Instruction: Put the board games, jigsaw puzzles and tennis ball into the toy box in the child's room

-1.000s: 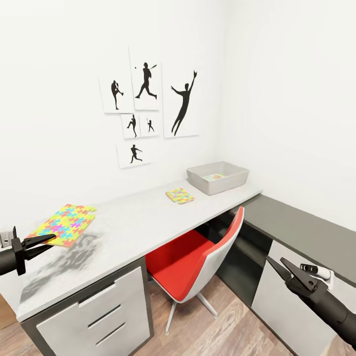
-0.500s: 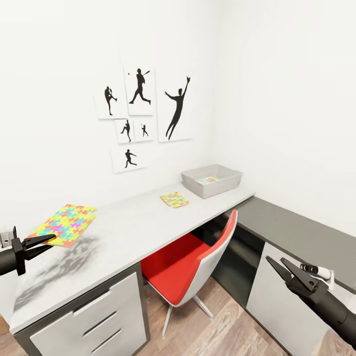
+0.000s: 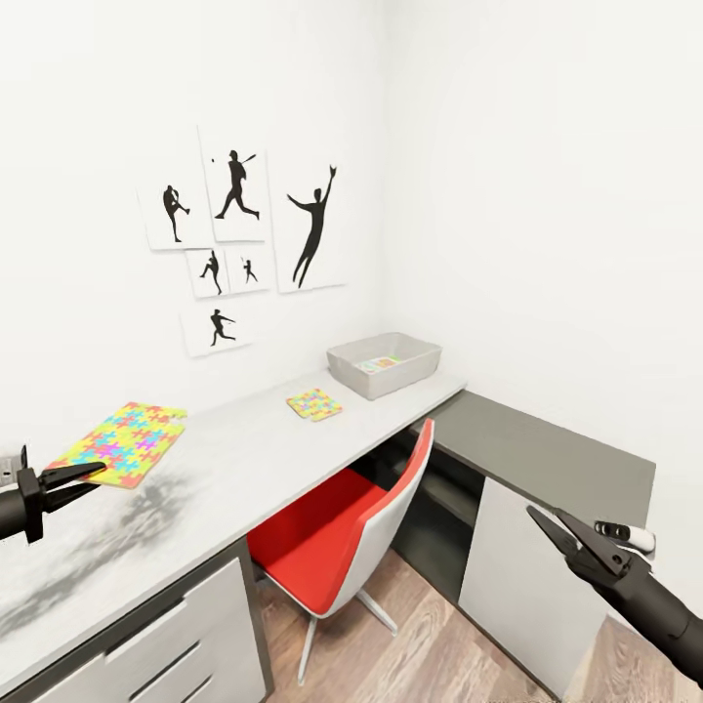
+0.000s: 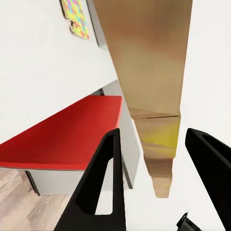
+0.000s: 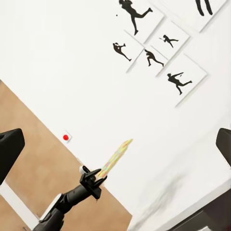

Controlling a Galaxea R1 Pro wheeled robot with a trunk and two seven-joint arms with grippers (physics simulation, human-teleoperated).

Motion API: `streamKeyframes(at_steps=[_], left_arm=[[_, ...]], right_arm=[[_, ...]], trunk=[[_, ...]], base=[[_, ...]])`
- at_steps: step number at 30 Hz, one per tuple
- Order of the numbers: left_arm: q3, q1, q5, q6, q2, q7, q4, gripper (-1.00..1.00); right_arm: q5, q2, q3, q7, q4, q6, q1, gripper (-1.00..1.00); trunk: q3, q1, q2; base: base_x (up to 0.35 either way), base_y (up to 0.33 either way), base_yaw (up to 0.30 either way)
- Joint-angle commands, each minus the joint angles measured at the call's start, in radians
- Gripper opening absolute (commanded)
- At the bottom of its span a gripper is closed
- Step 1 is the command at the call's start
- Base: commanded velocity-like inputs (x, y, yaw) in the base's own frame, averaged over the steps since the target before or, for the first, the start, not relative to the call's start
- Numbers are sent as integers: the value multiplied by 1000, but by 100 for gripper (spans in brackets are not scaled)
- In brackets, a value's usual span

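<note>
The left end effector [image 3: 93,472] grips a jigsaw puzzle [image 3: 125,444] above the worktop [image 3: 244,454]. The second puzzle [image 3: 314,404] lies beside the toy box [image 3: 383,363]. The right end effector [image 3: 547,520] hangs released.

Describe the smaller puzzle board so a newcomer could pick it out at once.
Find the long pale grey table under the silhouette prints. Near its far end sits the grey toy box; the small jigsaw puzzle lies flat just before it, unlike the larger puzzle nearer the left tool.
</note>
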Motion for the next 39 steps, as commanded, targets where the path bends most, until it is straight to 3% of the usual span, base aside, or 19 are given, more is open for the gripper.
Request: streamKeyframes(at_steps=[1, 20, 23, 28, 33, 35, 37, 39], left_arm=[[0, 0, 0, 4, 6, 2, 0, -100], [-5, 0, -15, 4, 16, 2, 1, -100], [-3, -1, -46, 4, 15, 2, 3, -100], [-1, -16, -160, 4, 4, 4, -4, -100], [-5, -79, -209, 0, -2, 8, -11, -100], [-32, -123, -234, -13, -19, 10, -11, -100], [-73, -164, -284, -41, -51, 11, -10, -100], [-119, -203, -397, -114, -111, 13, -8, -100]], right_arm=[[-4, -1, 0, 1, 0, 6, -1, 100], [-4, -2, -1, 1, 0, 5, -1, 100], [-4, -2, -1, 0, 0, 5, -1, 100], [-4, -4, -1, 0, -1, 5, -1, 100], [-4, -7, -1, 0, 0, 5, -1, 100], [-4, -7, -1, 0, 0, 5, -1, 100], [-4, -7, -1, 0, 0, 5, -1, 100], [-4, -8, -1, 0, 0, 5, -1, 100]], trunk=[[3, -4, 7], [83, -77, 140], [96, -88, 161], [117, -107, 196], [138, -127, 231], [147, -134, 245], [155, -142, 259], [163, -150, 273]], base=[[0, 0, -223], [0, 0, -223], [0, 0, -223], [0, 0, -223], [0, 0, -223], [0, 0, -223], [0, 0, -223], [0, 0, -223]])
